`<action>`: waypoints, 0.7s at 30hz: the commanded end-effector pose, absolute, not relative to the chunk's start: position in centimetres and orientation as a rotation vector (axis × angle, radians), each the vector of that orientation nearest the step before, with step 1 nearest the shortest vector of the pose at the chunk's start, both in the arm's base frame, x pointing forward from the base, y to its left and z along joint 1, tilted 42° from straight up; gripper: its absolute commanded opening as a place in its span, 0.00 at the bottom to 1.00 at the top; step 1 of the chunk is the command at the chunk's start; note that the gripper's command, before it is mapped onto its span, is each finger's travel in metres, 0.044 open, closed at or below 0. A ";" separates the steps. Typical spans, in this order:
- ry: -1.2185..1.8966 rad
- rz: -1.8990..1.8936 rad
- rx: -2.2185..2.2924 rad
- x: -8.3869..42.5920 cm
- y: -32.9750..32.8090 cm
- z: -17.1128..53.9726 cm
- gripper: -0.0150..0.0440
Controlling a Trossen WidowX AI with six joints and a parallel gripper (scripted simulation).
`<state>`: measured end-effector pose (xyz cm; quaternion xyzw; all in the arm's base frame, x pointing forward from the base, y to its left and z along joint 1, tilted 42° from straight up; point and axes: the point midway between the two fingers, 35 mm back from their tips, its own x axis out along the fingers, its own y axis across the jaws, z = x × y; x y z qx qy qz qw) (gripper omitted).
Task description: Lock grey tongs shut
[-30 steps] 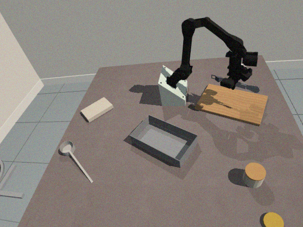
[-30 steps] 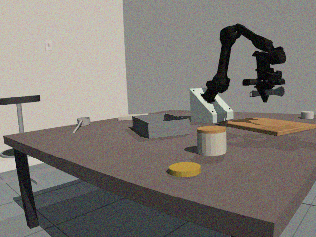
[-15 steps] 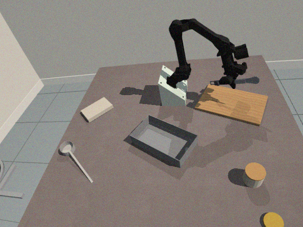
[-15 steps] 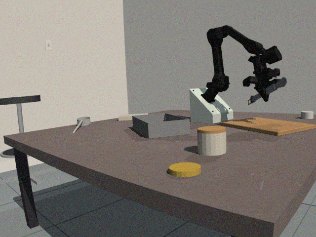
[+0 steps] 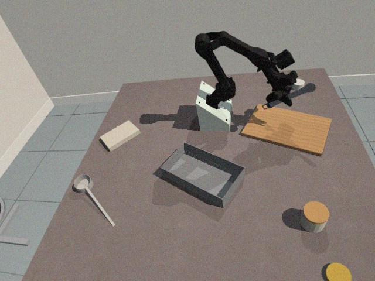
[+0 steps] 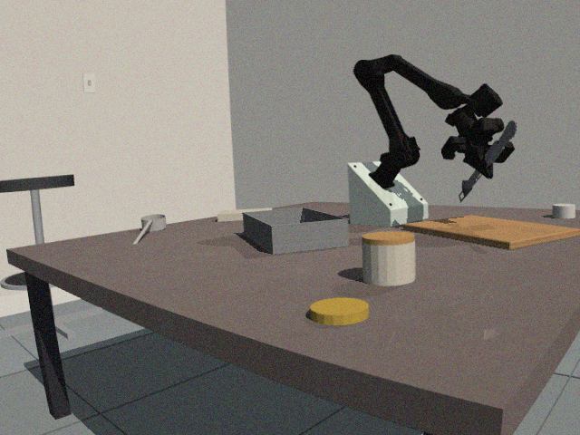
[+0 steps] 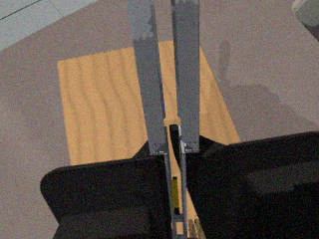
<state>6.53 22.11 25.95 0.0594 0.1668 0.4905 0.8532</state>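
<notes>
The grey tongs [image 5: 302,90] [image 6: 498,147] [image 7: 187,80] are held in the air, slanted, with the broad scalloped tips up and the small hinge end down. In the wrist view the two arms lie close together with a narrow gap, and a yellow piece shows between them near the hinge. Whether the lock has caught cannot be seen. My gripper [image 5: 283,100] [image 6: 488,171] [image 7: 166,130] is shut on the tongs, above the back part of the wooden board [image 5: 312,133] [image 6: 524,230] [image 7: 100,110]. The roasting tin [image 5: 189,188] [image 6: 306,237] stands with no tongs on it.
A small white cup [image 5: 299,83] [image 6: 563,211] stands behind the board. The arm's pale mount [image 5: 215,120] [image 6: 372,203] is left of the board. A jar [image 5: 314,214] [image 6: 389,262], yellow disc [image 5: 338,273] [image 6: 339,310], ladle [image 5: 99,206] and cream block [image 5: 120,134] stand farther off.
</notes>
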 end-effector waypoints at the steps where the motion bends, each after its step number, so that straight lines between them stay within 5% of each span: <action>1: 0.300 1.012 0.205 6.5 21.5 26.1 0.00; 21: 0.241 0.980 0.336 6.4 20.4 25.9 0.00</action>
